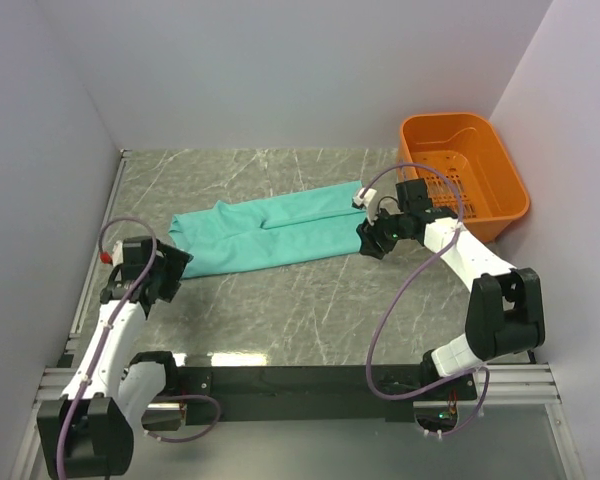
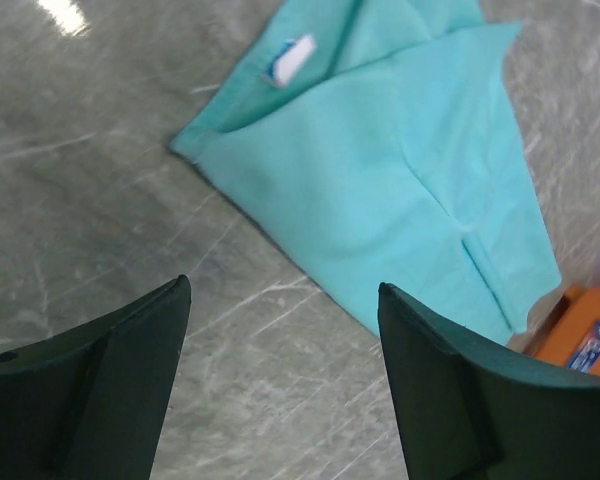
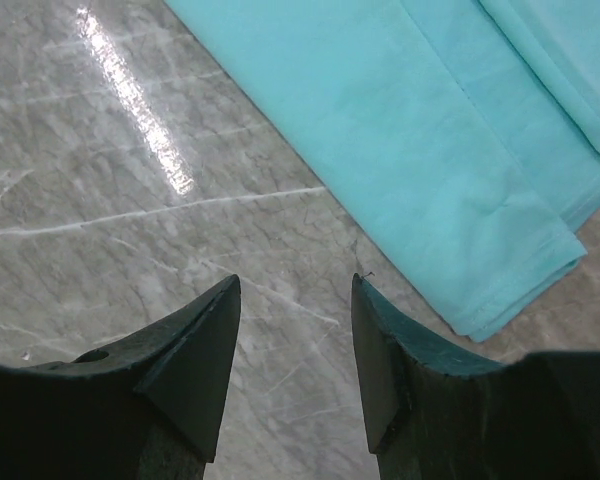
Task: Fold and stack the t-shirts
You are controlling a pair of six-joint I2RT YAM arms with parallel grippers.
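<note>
Overhead, the t-shirt [image 1: 270,235] lies as one long, narrow teal band across the middle of the table [image 1: 310,320], already doubled lengthwise. Its long axis runs from the left edge toward the far right corner, slanting slightly away from the arms. The left claw [image 1: 177,268] sits just beside the band's left end, at its near corner. The right claw [image 1: 370,240] sits just beside the right end. Each arm therefore fronts its own end of the cloth, and neither is clearly the nearer.

Both claws are spread, with nothing between the fingers. In the left wrist view the cloth lies ahead of the fingers and apart from them, bare table in between. A small white label [image 2: 288,60] shows at a fold there. In the right wrist view the hemmed corner lies ahead and to one side of the fingers, close to them but not between them.

As a judgement, the coming move turns on this end-to-end layout. A crosswise fold would need one end carried along the long axis toward the other.

The table is grey, marble-patterned and glossy, with streaks of glare. Plain pale walls close it in on three sides. An orange basket [image 1: 500,195] stands at the far right corner, well apart from the cloth's left end and near its right end. Only one shirt is in sight.
</note>
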